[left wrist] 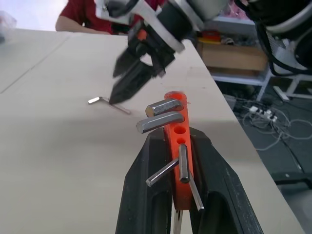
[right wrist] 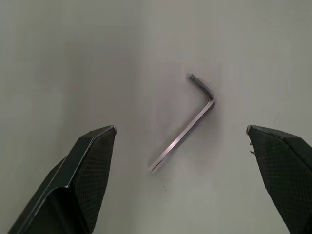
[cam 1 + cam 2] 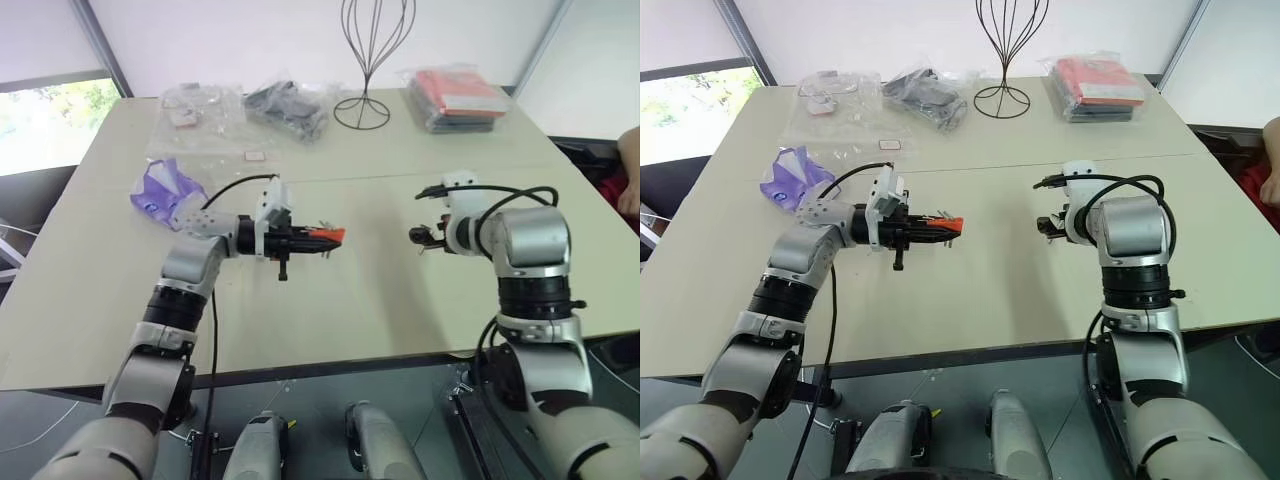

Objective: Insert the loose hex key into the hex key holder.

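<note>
We see the loose hex key [image 2: 185,124] lying flat on the table [image 3: 380,310], straight below our right gripper [image 2: 180,161], between its two black fingers [image 2: 87,165], which are spread wide and touch nothing. The key's short bent end lies farther from the fingertips than its long leg. In the left wrist view the same key [image 1: 108,103] lies just under the tips of the right gripper [image 1: 127,80].

Our left gripper [image 1: 178,161] points sideways toward the right one and is pressed together on the hex key holder [image 1: 176,146], an orange block pinched between its fingers. Several silver keys [image 1: 158,113] stick out of the holder, and a few round holes on its face stand empty. From the head, the holder [image 3: 325,236] juts past the left fingertips, well apart from the right gripper [image 3: 425,236].

Beyond both grippers, at the far side of the table, lie a purple bag [image 3: 158,190], clear plastic bags [image 3: 200,105], a bag of dark parts [image 3: 290,105], a wire stand [image 3: 372,60] and a red packet [image 3: 455,95]. A person's arm [image 3: 628,170] is cut off at the edge, past the right gripper.

The key itself is too small to make out from the head.
</note>
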Motion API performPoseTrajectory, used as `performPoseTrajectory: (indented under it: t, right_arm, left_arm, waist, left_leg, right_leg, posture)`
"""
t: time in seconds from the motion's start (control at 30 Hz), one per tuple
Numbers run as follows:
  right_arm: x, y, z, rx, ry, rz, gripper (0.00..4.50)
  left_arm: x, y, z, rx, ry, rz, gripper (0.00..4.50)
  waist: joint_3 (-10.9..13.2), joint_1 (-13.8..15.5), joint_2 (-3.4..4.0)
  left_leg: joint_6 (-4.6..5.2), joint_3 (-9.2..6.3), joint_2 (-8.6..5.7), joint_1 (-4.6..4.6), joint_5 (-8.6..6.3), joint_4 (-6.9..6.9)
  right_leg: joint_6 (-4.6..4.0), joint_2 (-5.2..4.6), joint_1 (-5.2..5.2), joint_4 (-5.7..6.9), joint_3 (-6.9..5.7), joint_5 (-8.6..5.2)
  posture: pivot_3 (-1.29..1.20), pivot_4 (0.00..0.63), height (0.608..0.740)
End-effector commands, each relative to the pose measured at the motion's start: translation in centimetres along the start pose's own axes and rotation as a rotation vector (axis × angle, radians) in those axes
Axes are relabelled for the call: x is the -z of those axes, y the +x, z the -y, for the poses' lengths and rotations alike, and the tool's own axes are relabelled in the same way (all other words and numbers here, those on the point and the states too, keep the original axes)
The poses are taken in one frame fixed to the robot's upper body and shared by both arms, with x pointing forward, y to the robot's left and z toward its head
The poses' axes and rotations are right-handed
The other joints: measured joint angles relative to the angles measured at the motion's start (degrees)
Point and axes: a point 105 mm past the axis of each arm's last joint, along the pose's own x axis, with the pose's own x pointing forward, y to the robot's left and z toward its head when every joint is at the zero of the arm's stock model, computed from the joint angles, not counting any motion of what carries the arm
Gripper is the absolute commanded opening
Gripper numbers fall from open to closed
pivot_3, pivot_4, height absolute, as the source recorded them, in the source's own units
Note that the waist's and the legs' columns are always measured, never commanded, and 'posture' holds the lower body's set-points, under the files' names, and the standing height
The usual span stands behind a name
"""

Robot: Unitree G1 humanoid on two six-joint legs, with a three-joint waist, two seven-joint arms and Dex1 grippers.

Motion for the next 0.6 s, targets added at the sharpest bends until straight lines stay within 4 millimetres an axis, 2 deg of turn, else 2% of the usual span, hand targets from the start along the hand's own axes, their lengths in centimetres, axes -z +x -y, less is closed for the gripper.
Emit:
performPoseTrajectory:
  t: [0.03, 0.33, 0.43, 0.6]
  right_arm:
    - [-0.6, 0.7, 0.5, 0.074, -0.012, 0.03, 4.44]
    - [-0.9, 4.4, 0.7, 0.125, 0.014, 0.014, 4.44]
    - [-0.6, 5.1, 0.0, 0.107, 0.011, -0.012, 3.58]
    - [0.5, 5.1, -0.3, 0.122, -0.033, -0.055, 0.99]
  left_arm:
    - [-0.7, 0.6, 0.3, -0.009, 0.031, 0.05, 0.0]
    - [-0.1, 0.7, 0.7, -0.032, 0.033, 0.047, 0.0]
    - [0.2, 0.6, 1.0, -0.043, 0.031, 0.047, 0.0]
    - [0.4, 0.1, 1.0, -0.075, 0.031, 0.043, 0.0]
  waist:
    - [0.0, 0.0, 0.0]
    - [0.0, -0.4, -0.02]
    - [0.0, -0.9, -0.04]
    - [0.0, -0.9, -0.05]
  left_leg:
    - [0.0, 0.0, 0.0, 0.0, 0.0, 0.0]
    - [0.01, 0.02, -0.01, 0.33, 0.0, 0.02]
    - [0.01, 0.02, 0.0, 0.4, 0.0, 0.05]
    - [0.01, -0.04, 0.01, 0.38, 0.01, 0.06]
  right_leg:
    - [0.0, 0.0, 0.0, 0.0, 0.0, 0.0]
    - [0.0, 0.09, 0.32, -0.05, 0.01, 0.0]
    - [-0.01, 0.09, 0.42, -0.06, 0.01, 0.0]
    - [0.0, 0.07, 0.43, -0.06, 0.0, -0.01]
  posture:
    - [0.0, 0.15, 0.74]
    - [0.0, 0.15, 0.74]
    - [0.0, 0.15, 0.74]
    - [0.0, 0.15, 0.74]
